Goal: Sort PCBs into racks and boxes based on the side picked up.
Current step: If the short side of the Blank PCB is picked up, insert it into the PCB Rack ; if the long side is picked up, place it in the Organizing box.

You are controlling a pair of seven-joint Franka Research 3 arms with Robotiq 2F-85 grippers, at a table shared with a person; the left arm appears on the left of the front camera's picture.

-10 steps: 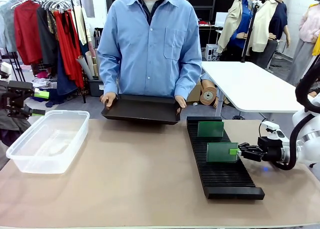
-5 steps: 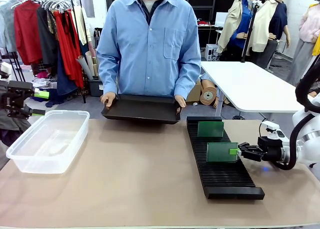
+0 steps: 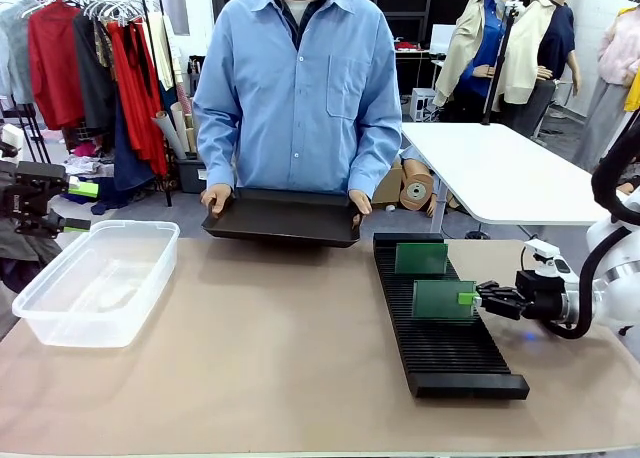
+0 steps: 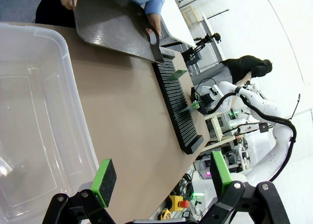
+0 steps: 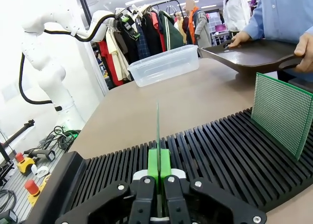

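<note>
My right gripper (image 3: 480, 299) is shut on the edge of a green PCB (image 3: 443, 300) that stands upright in the slots of the long black rack (image 3: 445, 353). In the right wrist view that PCB (image 5: 158, 128) shows edge-on between the green pads of the right gripper (image 5: 158, 166). A second PCB (image 3: 420, 258) stands in the rack further back, also in view as the PCB (image 5: 282, 112). The clear box (image 3: 95, 278) sits at the table's left. My left gripper (image 4: 161, 177) hangs open beside the box (image 4: 29, 111), holding nothing, and is in view at the front view's left edge, the left gripper (image 3: 82, 207).
A person at the far side holds a shallow black tray (image 3: 285, 218) by its handles, tilted toward the table. The tan tabletop (image 3: 260, 338) between box and rack is bare. A white table (image 3: 500, 173) and a clothes rail (image 3: 90, 58) stand behind.
The right gripper and its PCB have shifted very slightly toward the far side. Nothing else has moved.
</note>
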